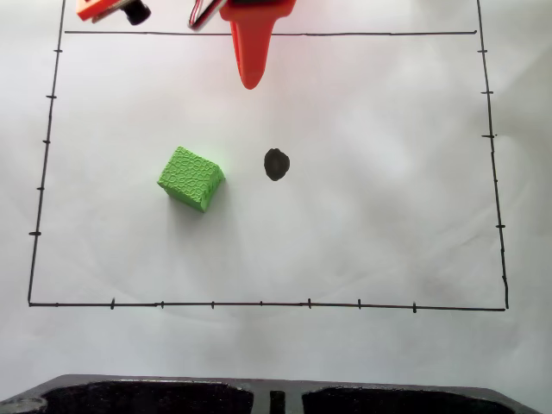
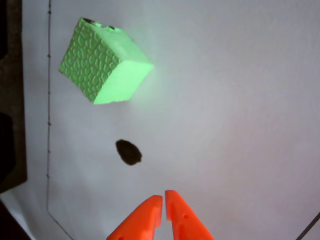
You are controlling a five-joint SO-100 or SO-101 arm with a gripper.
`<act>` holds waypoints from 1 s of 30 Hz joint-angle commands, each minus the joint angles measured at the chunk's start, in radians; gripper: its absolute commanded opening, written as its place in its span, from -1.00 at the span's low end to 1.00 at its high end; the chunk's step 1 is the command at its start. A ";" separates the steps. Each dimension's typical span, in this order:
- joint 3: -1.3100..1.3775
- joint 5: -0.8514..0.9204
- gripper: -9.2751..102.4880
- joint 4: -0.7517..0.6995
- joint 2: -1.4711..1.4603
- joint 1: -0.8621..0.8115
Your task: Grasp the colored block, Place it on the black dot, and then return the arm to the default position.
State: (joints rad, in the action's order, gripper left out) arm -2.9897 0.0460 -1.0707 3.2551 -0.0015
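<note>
We see the bumpy green cube beside the round black dot, not on it, and our orange plastic gripper is pinched closed and empty, so all is left.

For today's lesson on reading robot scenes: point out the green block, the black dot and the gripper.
green block [image 1: 191, 178], fixed view, middle of its top face.
black dot [image 2: 129, 152], wrist view, centre of the blot.
gripper [image 2: 163, 198], wrist view, between its orange fingertips.

Green block just left of black dot, apart; orange fingers above, prob. closed.
</note>
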 commanded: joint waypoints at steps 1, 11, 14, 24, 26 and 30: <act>0.003 -0.008 -0.84 0.011 0.014 -0.014; 0.003 -0.006 -0.84 0.011 0.014 -0.012; 0.003 -0.006 -0.84 0.011 0.014 -0.012; 0.005 -0.011 -0.84 0.014 0.006 -0.021; 0.009 -0.029 -0.84 0.021 -0.009 -0.037; 0.021 -0.072 -0.84 0.044 -0.060 -0.078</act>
State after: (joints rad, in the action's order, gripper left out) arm -2.9897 -0.0107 -1.0416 3.2321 -0.0568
